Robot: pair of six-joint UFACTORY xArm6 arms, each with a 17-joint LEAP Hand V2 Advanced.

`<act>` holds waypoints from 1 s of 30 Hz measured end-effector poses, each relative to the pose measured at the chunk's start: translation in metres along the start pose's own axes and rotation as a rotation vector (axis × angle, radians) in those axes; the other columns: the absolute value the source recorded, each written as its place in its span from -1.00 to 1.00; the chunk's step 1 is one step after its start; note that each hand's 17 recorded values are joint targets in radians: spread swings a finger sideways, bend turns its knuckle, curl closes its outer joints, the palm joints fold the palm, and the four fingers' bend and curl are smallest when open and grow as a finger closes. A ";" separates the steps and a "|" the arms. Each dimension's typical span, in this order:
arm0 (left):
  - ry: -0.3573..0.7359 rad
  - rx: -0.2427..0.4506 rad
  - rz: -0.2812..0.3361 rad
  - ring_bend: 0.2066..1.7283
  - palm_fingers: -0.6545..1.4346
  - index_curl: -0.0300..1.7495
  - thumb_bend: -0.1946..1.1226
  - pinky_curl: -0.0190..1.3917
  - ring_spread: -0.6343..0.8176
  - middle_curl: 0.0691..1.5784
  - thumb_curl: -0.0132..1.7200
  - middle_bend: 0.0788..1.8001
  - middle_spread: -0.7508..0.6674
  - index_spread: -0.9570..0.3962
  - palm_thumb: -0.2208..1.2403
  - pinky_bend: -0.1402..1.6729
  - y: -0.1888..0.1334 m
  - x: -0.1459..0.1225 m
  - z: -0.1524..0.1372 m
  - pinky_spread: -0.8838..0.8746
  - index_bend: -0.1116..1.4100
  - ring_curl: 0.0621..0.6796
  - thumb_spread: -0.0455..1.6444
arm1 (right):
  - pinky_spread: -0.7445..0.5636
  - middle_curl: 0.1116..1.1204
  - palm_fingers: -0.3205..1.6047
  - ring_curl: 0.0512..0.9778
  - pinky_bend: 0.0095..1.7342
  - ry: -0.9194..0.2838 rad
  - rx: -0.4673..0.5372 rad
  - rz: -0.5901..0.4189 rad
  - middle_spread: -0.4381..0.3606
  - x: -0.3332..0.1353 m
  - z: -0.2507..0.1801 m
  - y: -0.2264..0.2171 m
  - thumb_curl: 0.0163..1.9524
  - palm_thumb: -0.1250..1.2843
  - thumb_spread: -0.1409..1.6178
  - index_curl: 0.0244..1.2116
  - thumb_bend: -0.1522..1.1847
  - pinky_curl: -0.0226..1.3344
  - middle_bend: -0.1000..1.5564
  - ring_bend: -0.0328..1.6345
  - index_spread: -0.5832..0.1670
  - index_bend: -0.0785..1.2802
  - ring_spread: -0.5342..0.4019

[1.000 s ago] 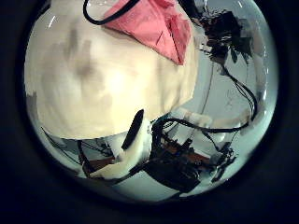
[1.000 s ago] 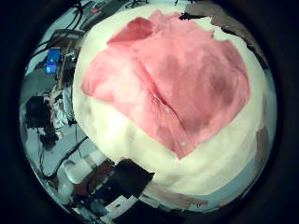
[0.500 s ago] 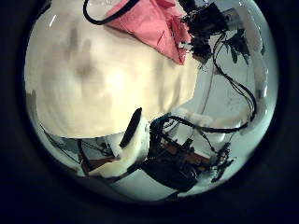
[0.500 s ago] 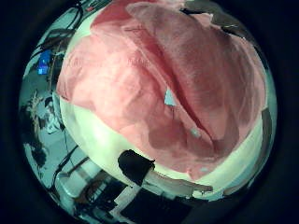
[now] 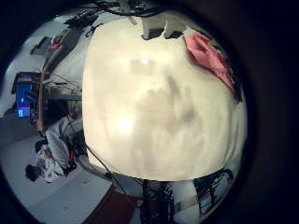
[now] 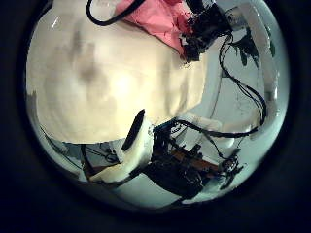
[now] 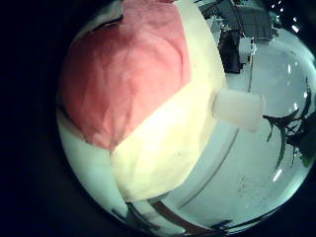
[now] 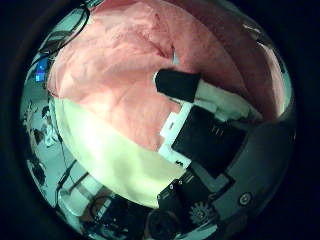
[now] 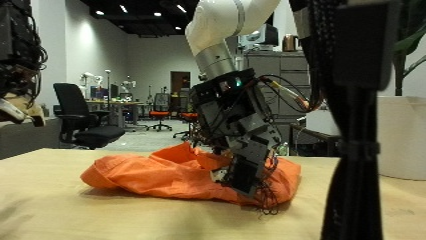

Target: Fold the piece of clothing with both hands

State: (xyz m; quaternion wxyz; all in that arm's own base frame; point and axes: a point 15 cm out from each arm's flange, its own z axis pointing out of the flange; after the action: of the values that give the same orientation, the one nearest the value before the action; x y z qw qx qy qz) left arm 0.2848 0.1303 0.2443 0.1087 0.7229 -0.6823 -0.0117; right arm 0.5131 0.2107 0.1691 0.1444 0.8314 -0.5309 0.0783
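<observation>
One orange garment (image 9: 173, 172), one table (image 9: 80, 215)

Bright overhead ceiling lights; palm views heavily fisheye-warped, dark-rimmed; soft shadows mottle tabletop (image 5: 159, 112).

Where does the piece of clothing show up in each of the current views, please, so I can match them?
Outside view: orange piece of clothing bunched on the table, a hand on it.
Left little finger side: a corner at the table's edge.
Left thumb side: at the table's edge beside a hand.
Right little finger side: fills much.
Right thumb side: close under the fingers.
Shared landmark: the table.
</observation>
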 end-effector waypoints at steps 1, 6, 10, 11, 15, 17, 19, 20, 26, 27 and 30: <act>0.000 0.000 0.000 -0.82 -0.34 -0.58 -0.73 -0.53 0.66 -0.70 -0.68 -0.87 0.54 0.60 -0.19 -0.63 0.000 0.000 0.000 0.61 -0.62 -0.48 0.49 | -0.62 -0.20 0.65 -0.25 0.01 0.000 -0.003 0.000 -0.51 0.000 0.000 0.001 -0.63 0.03 0.34 0.02 -0.74 -0.60 0.20 0.38 -0.48 0.00 -0.46; 0.000 -0.003 0.003 -0.82 -0.34 -0.58 -0.73 -0.53 0.66 -0.70 -0.68 -0.88 0.54 0.60 -0.18 -0.63 0.001 0.002 0.000 0.61 -0.62 -0.48 0.49 | -0.72 -0.17 0.61 -0.20 0.08 -0.004 -0.035 0.002 -0.55 0.002 0.002 0.009 -0.65 -0.06 0.37 0.07 -0.84 -0.57 0.24 0.42 -0.51 0.06 -0.44; 0.001 -0.005 0.003 -0.83 -0.34 -0.57 -0.73 -0.53 0.66 -0.70 -0.68 -0.88 0.54 0.60 -0.18 -0.63 0.002 0.002 0.000 0.61 -0.62 -0.48 0.49 | -0.74 -0.15 0.57 -0.19 0.12 -0.010 -0.047 0.027 -0.55 0.016 -0.003 0.011 -0.68 -0.21 0.39 0.09 -0.85 -0.56 0.26 0.41 -0.53 0.05 -0.45; 0.002 -0.006 0.003 -0.83 -0.34 -0.57 -0.73 -0.53 0.66 -0.70 -0.68 -0.88 0.54 0.60 -0.18 -0.63 0.002 0.002 0.000 0.61 -0.62 -0.48 0.49 | -0.75 -0.14 0.56 -0.19 0.13 -0.013 -0.037 0.039 -0.55 0.021 -0.008 0.010 -0.69 -0.23 0.39 0.10 -0.84 -0.55 0.26 0.41 -0.54 0.04 -0.46; 0.002 -0.008 0.004 -0.83 -0.34 -0.57 -0.73 -0.53 0.66 -0.70 -0.68 -0.88 0.54 0.59 -0.17 -0.63 0.002 0.003 0.001 0.61 -0.62 -0.48 0.49 | -0.75 -0.15 0.50 -0.19 0.16 -0.023 -0.013 0.069 -0.59 0.037 -0.020 0.009 -0.71 -0.33 0.40 0.11 -0.83 -0.54 0.23 0.39 -0.57 -0.01 -0.49; 0.003 -0.011 0.004 -0.83 -0.34 -0.57 -0.73 -0.53 0.66 -0.70 -0.68 -0.88 0.54 0.59 -0.16 -0.63 0.002 0.003 0.002 0.61 -0.62 -0.48 0.49 | -0.74 -0.15 0.48 -0.18 0.15 -0.039 -0.007 0.080 -0.56 0.038 -0.025 0.009 -0.72 -0.38 0.40 0.11 -0.83 -0.54 0.22 0.38 -0.58 -0.05 -0.50; 0.003 -0.011 0.003 -0.83 -0.34 -0.57 -0.73 -0.53 0.66 -0.70 -0.68 -0.88 0.54 0.59 -0.16 -0.63 0.002 0.003 0.003 0.61 -0.62 -0.48 0.49 | -0.74 -0.15 0.48 -0.19 0.15 -0.055 -0.006 0.094 -0.55 0.040 -0.026 0.010 -0.72 -0.40 0.40 0.11 -0.82 -0.54 0.21 0.37 -0.59 -0.08 -0.50; 0.004 -0.012 0.004 -0.83 -0.34 -0.57 -0.73 -0.53 0.66 -0.70 -0.68 -0.88 0.54 0.59 -0.16 -0.63 0.001 0.003 0.004 0.61 -0.62 -0.48 0.49 | -0.73 -0.15 0.46 -0.19 0.16 -0.061 -0.007 0.099 -0.54 0.041 -0.026 0.010 -0.72 -0.41 0.40 0.11 -0.82 -0.54 0.20 0.36 -0.58 -0.10 -0.50; 0.005 -0.018 0.007 -0.83 -0.34 -0.57 -0.73 -0.53 0.66 -0.70 -0.68 -0.87 0.54 0.59 -0.15 -0.63 0.001 0.004 0.006 0.61 -0.62 -0.48 0.49 | -0.70 -0.15 0.41 -0.19 0.14 -0.059 -0.041 0.095 -0.52 0.033 -0.008 0.009 -0.73 -0.43 0.39 0.12 -0.81 -0.55 0.14 0.32 -0.58 -0.21 -0.50; 0.004 -0.017 0.008 -0.83 -0.34 -0.57 -0.73 -0.53 0.66 -0.70 -0.68 -0.87 0.54 0.59 -0.15 -0.63 0.001 0.005 0.006 0.61 -0.62 -0.48 0.49 | -0.69 -0.15 0.39 -0.19 0.15 -0.058 -0.050 0.093 -0.51 0.031 -0.002 0.009 -0.73 -0.44 0.39 0.12 -0.81 -0.55 0.13 0.31 -0.59 -0.25 -0.50; 0.004 -0.019 0.009 -0.83 -0.34 -0.57 -0.73 -0.53 0.66 -0.70 -0.68 -0.88 0.54 0.59 -0.14 -0.63 0.002 0.004 0.006 0.61 -0.62 -0.47 0.48 | -0.66 -0.15 0.38 -0.20 0.15 -0.057 -0.061 0.093 -0.49 0.027 0.007 0.003 -0.73 -0.43 0.38 0.13 -0.81 -0.56 0.10 0.29 -0.59 -0.29 -0.50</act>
State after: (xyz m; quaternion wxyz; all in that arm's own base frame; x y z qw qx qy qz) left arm 0.2823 0.1258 0.2395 0.1167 0.7190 -0.6850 -0.0162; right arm 0.5216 0.1840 0.1709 0.1507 0.8029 -0.5750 0.0452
